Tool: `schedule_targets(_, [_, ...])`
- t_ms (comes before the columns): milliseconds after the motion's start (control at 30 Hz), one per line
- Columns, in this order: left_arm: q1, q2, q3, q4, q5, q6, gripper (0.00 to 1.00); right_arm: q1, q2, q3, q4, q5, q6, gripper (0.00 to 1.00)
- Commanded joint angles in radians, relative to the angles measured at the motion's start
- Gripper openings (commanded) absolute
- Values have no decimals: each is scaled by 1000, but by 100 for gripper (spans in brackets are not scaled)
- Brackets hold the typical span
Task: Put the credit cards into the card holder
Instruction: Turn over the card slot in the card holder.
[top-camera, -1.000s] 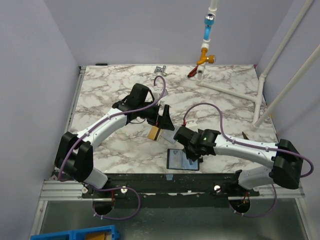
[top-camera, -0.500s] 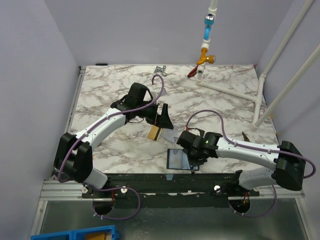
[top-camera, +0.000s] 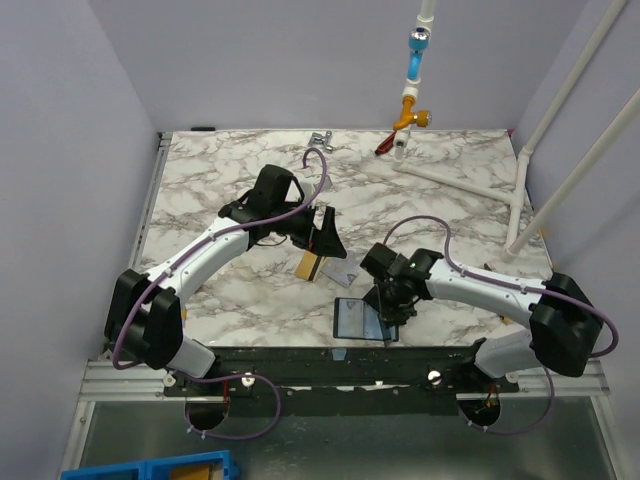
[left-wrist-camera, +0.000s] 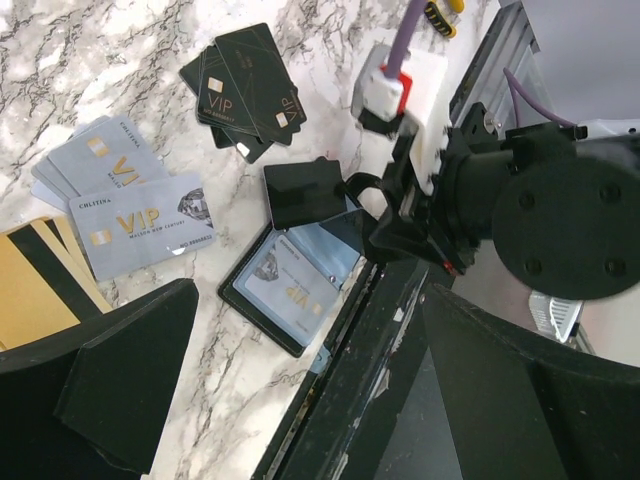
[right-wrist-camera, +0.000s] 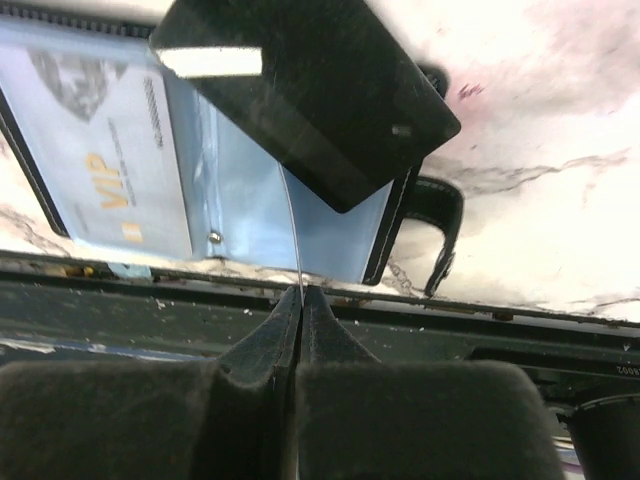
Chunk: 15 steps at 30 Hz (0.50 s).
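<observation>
While the card holder (left-wrist-camera: 335, 245) lies open at the near edge of the counter (left-wrist-camera: 60, 50), a pale grey-blue card (left-wrist-camera: 285, 290) sits in one half and the other half shows bare bluish lining. The right gripper (right-wrist-camera: 300, 295), fingers pressed together, pinches a thin sheet (right-wrist-camera: 290, 230) seen edge-on above that lining, where a glossy black card (left-wrist-camera: 303, 192) tilts. The left gripper (top-camera: 325, 238) hangs spread wide above loose gold cards (left-wrist-camera: 35, 290), grey cards (left-wrist-camera: 135, 215) and black cards (left-wrist-camera: 245, 85) on the marble.
</observation>
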<state>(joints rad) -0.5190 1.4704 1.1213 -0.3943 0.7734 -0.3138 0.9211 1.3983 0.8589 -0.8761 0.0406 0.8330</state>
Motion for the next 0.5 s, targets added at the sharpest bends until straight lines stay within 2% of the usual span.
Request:
schedule_targets(0, [2,-33,13,2,4,20,99,-77,4,-14,22,-9,-50,1])
schedule_targets(300, [2,-34,14,1,11,28,99,-127,100,34,96,85,-83,1])
schedule_targets(467, [2,-32,11,0,11,32,99,-203,106,68,109,171,-108,1])
